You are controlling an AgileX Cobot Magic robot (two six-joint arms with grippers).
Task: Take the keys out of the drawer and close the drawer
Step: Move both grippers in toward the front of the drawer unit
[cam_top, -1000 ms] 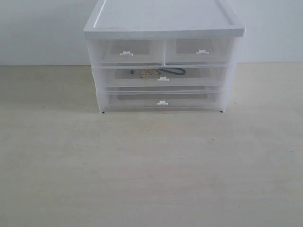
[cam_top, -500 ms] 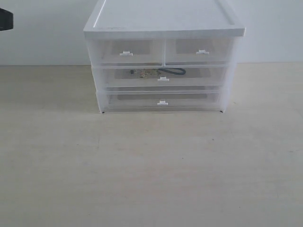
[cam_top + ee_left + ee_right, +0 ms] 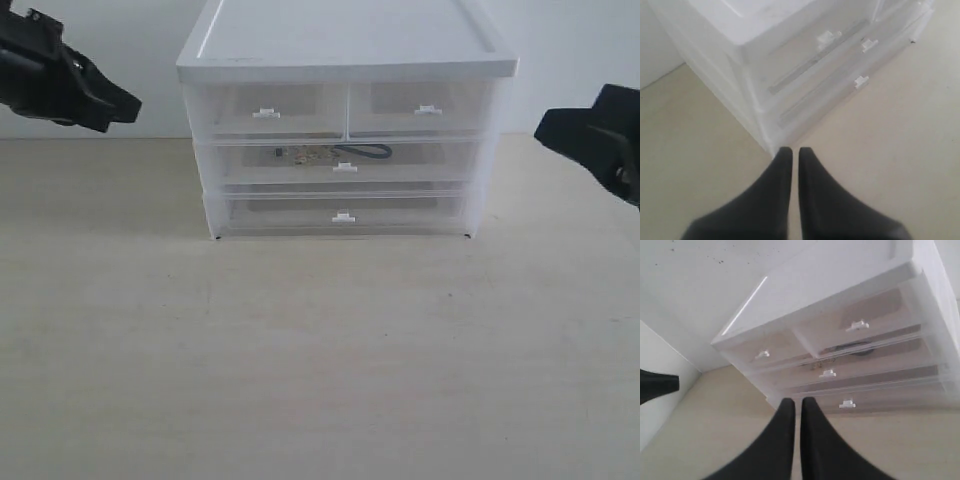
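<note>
Small gold-coloured keys (image 3: 312,153) with black cord: 1 bunch, blurred behind translucent white plastic drawer (image 3: 430,160) front; charms too small to tell. Black left end effector (image 3: 125,103), black right end effector (image 3: 548,128): each cut off by exterior view's edge.

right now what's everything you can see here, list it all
drawer unit: 1, translucent white, three tiers, standing on the table
top drawers: 2, translucent white, half-width, side by side, closed
middle drawer: 1, translucent white, full-width, closed
keys: 1 bunch, gold with black cord, inside the middle drawer
bottom drawer: 1, translucent white, full-width, closed
table: 1, pale beige, under the unit
wall: 1, white, behind the unit
left gripper: 1, black, shut, in the air left of the unit
right gripper: 1, black, shut, in the air right of the unit
</note>
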